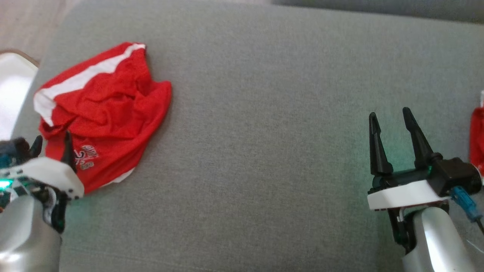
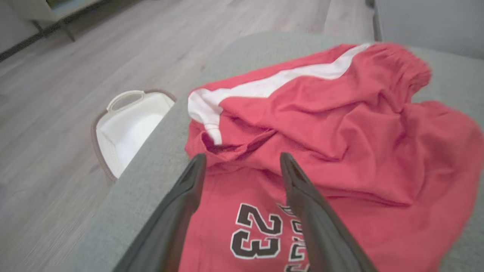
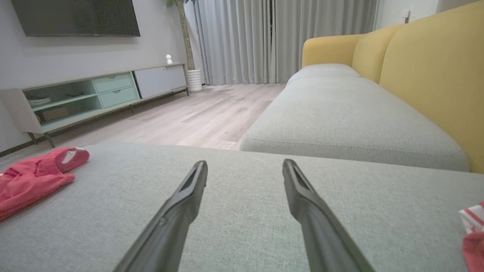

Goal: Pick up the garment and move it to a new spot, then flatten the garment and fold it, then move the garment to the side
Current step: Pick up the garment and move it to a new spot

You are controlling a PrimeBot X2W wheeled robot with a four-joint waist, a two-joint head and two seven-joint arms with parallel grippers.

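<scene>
Writing: a black, white-edged "23" [image 2: 257, 234] is printed on the garment near the hem closest to the robot; the letters beside it are partly behind a finger and cannot be read
Garment: red shorts [image 1: 106, 109] with a white side stripe lie crumpled in a heap on the cushion, by its left edge and nearer the far left corner than the near one
Surface: a wide grey woven cushion [image 1: 264, 151], bare across its middle
Left gripper: the left gripper [image 1: 53, 145] has its jaws spread apart and grasps nothing; in its wrist view the two fingers frame the garment's near folds, the print between them; whether the tips touch the cloth cannot be told
Right gripper: the right gripper [image 1: 389, 113] has its jaws released and wide, over bare cushion toward the right edge, well apart from the garment
Other cloth: a second red piece [image 1: 477, 139] with white and red stripes lies at the cushion's right edge, just beside the right gripper
Basket: a white basket [image 2: 124, 94] with a brown rim stands on the floor against the cushion's left edge
Room: pale wood-plank floor [image 3: 211, 113]; a sofa with a grey seat [image 3: 340, 121] and yellow back [image 3: 435, 75] beyond the cushion; grey curtains [image 3: 264, 37]; a low cabinet [image 3: 94, 90] with pale green drawers under a dark wall screen [image 3: 75, 17]; a white ribbed plant pot [image 3: 194, 79] by the curtains
</scene>
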